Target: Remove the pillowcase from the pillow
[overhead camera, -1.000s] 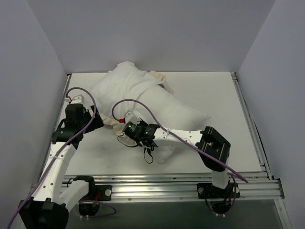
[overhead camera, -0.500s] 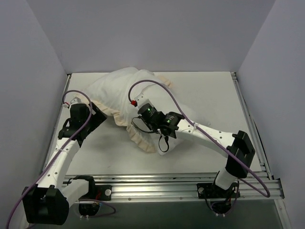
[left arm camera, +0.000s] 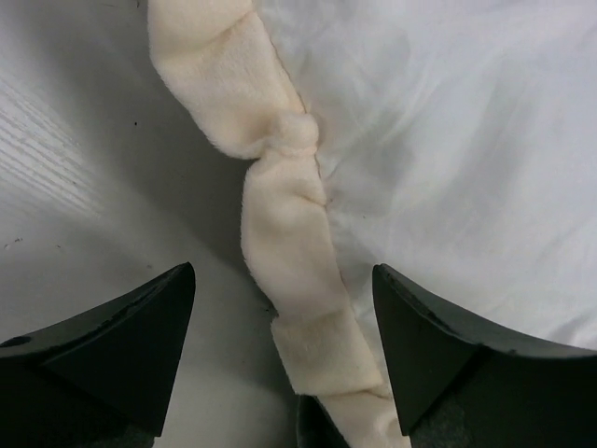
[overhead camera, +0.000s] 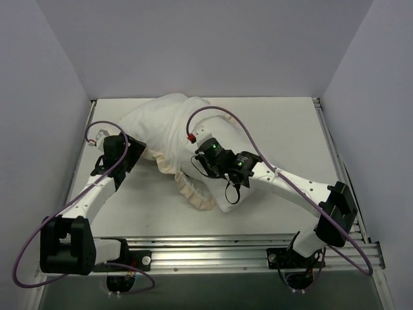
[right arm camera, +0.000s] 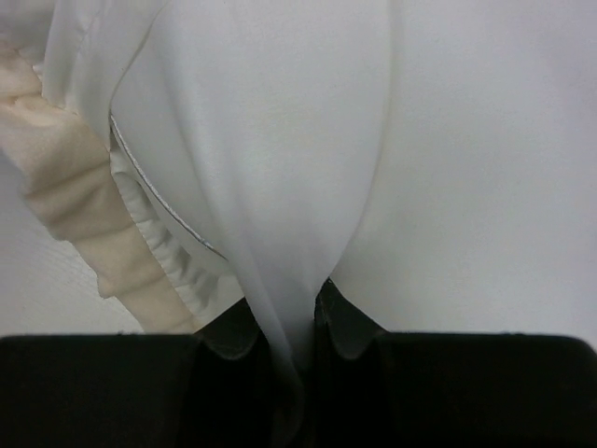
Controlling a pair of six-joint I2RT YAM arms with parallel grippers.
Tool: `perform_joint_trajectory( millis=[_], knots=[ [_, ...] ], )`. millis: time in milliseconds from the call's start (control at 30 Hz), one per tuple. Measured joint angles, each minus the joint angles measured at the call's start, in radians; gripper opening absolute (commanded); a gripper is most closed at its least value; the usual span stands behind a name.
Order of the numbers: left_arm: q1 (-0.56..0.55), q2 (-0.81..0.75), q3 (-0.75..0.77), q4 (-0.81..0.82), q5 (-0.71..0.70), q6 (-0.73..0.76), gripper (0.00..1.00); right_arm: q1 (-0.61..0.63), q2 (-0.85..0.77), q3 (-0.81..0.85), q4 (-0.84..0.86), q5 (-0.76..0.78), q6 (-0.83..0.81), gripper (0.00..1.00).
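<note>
At the bench's far left, the spread left claw [left arm camera: 284, 280] straddles the pillowcase [left arm camera: 448, 140] frill [left arm camera: 284, 224]; the right claw [right arm camera: 300, 322] pinches a pillow [right arm camera: 280, 187] fold.

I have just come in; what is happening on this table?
Two robot arms are working a pillowcase off a pillow. The right gripper is shut on a fold of smooth white fabric, apparently the pillow's. The left gripper is open, its fingers either side of the cream frill, not gripping it. The case is not yet off.
</note>
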Motion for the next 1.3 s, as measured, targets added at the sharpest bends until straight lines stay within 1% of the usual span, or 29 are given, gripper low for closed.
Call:
perform_joint_trajectory(
  millis=[67, 100, 167, 200, 267, 300, 433, 533, 633, 800, 933, 1067, 1200, 1300],
  knots=[
    [0.0, 0.029, 0.0, 0.02, -0.002, -0.011, 0.75, -0.005, -0.008, -0.006, 0.002, -0.008, 0.004, 0.0],
    [0.0, 0.039, -0.001, 0.029, -0.003, -0.015, 0.67, -0.006, -0.011, -0.008, 0.002, -0.011, 0.006, 0.0],
    [0.0, 0.052, -0.008, 0.06, -0.006, -0.028, 0.56, -0.009, -0.016, -0.012, 0.003, -0.018, 0.009, 0.0],
    [0.0, 0.056, -0.012, 0.073, -0.008, -0.03, 0.44, -0.01, -0.017, -0.013, 0.004, -0.02, 0.011, 0.0],
    [0.0, 0.065, -0.016, 0.091, -0.01, -0.034, 0.29, -0.011, -0.018, -0.014, 0.004, -0.023, 0.011, 0.0],
    [0.0, 0.07, -0.018, 0.103, -0.012, -0.033, 0.2, -0.011, -0.018, -0.014, 0.004, -0.023, 0.012, 0.0],
    [0.0, 0.085, -0.019, 0.132, -0.026, -0.026, 0.03, -0.013, -0.02, -0.015, 0.003, -0.026, 0.014, 0.0],
    [0.001, 0.089, -0.017, 0.138, -0.061, -0.02, 0.02, -0.018, -0.039, -0.015, -0.005, -0.028, 0.018, 0.0],
    [0.014, 0.093, 0.018, 0.113, -0.119, -0.008, 0.02, -0.027, -0.087, -0.016, -0.036, -0.024, 0.024, 0.0],
    [0.058, 0.1, 0.155, 0.041, -0.216, 0.021, 0.02, -0.07, -0.259, -0.018, -0.128, -0.013, 0.046, 0.0],
    [0.094, 0.141, 0.28, 0.011, -0.226, 0.056, 0.02, -0.145, -0.43, -0.012, -0.19, -0.025, 0.068, 0.0],
    [0.129, 0.209, 0.372, -0.018, -0.233, 0.086, 0.02, -0.188, -0.545, 0.014, -0.282, -0.027, 0.073, 0.0],
    [0.159, 0.274, 0.402, -0.046, -0.229, 0.104, 0.02, -0.188, -0.6, 0.037, -0.342, -0.029, 0.075, 0.0],
    [0.164, 0.344, 0.461, -0.076, -0.185, 0.118, 0.02, -0.189, -0.607, 0.047, -0.366, -0.029, 0.074, 0.0]
  ],
)
